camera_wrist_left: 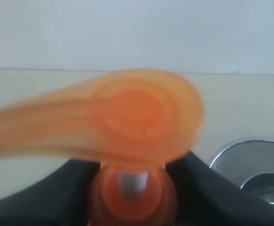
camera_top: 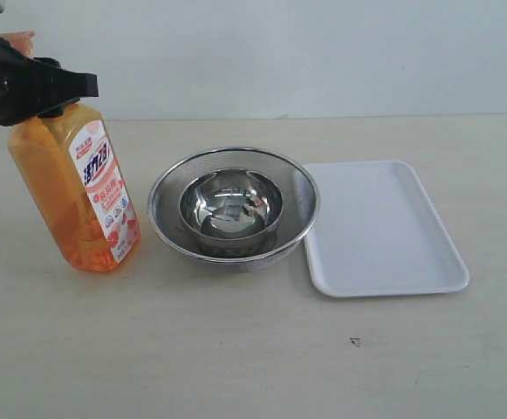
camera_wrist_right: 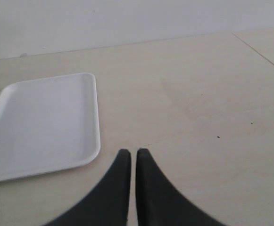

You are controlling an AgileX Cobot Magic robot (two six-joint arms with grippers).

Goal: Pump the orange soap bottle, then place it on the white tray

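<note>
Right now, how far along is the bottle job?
Done: nothing provable; pumping can't be judged. In hand: the left gripper has its jaws around the neck of the orange soap bottle, tilted beside the steel bowls. Left: standing it upright beside the bowls; the white tray holds nothing.

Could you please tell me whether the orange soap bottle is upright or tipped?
Tipped: the orange soap bottle leans, its top toward the exterior view's left, with the left gripper shut around its neck.

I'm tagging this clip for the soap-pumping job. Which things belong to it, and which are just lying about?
Job: the orange soap bottle, held at the neck by the left gripper; the white tray.
Lying about: the steel mesh bowl; the smaller steel bowl nested inside it.
</note>
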